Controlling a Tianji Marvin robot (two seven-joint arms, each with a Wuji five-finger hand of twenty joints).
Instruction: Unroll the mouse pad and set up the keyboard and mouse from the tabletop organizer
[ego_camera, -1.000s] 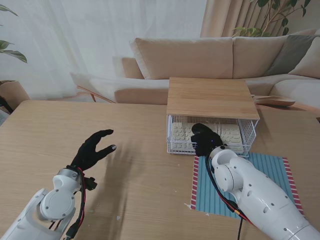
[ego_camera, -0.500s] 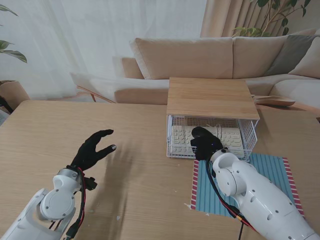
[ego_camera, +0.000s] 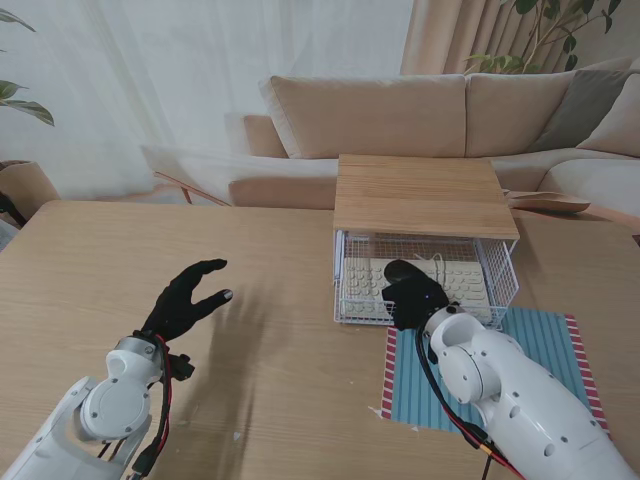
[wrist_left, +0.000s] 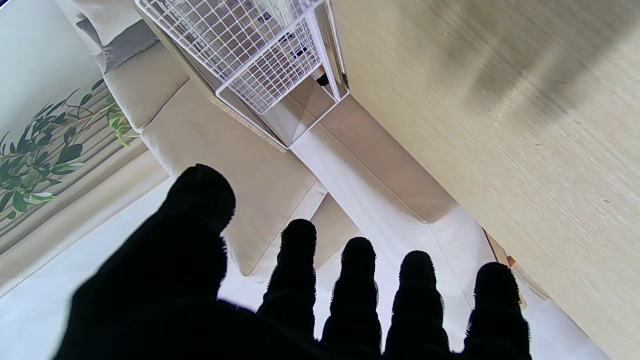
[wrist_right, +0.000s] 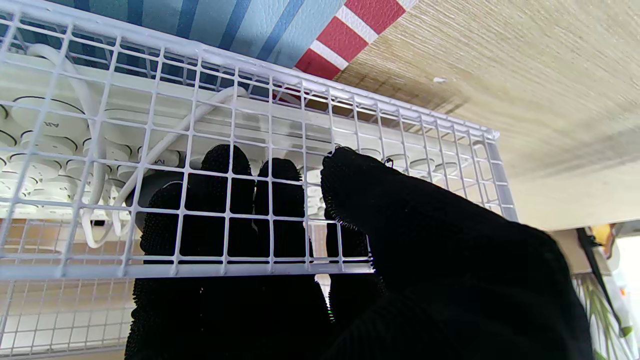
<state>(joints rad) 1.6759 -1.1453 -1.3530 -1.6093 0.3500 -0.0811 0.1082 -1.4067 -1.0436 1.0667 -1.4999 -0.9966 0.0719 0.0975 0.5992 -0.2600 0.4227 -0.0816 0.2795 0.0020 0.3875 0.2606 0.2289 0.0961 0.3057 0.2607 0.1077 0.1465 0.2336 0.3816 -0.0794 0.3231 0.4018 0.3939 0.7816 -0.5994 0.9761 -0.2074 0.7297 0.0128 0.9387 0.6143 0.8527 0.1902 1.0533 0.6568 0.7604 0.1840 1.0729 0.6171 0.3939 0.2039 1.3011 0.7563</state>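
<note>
Two steps look behind me from the stand view: the striped mouse pad (ego_camera: 545, 365) lies flat at about 5 o'clock on the table (ego_camera: 280, 260), and I judge the drawer-pull step is in hand. My right hand (ego_camera: 408, 296) hooks the front of the white wire drawer (ego_camera: 505, 285) under the wooden organizer top (ego_camera: 425, 195), with the cream keyboard (ego_camera: 465, 277) lying inside; I see no mouse for certain. Next I would need to free my fingers, reach over the rim and lift the keyboard onto the pad. My left hand (ego_camera: 188, 298) hovers at 9 o'clock, fingers spread, holding nothing.

From the left wrist, my left hand (wrist_left: 300, 300) shows five splayed fingers, clear of the table, with the wire drawer (wrist_left: 270, 75) well apart.

From the right wrist, my right hand (wrist_right: 350, 260) has its fingers (wrist_right: 225, 200) curled behind the wire front and the thumb outside, clamping the grid. A white cable (wrist_right: 150, 150) crosses the keyboard (wrist_right: 45, 150); whether my fingertips touch the keys is unclear.
</note>
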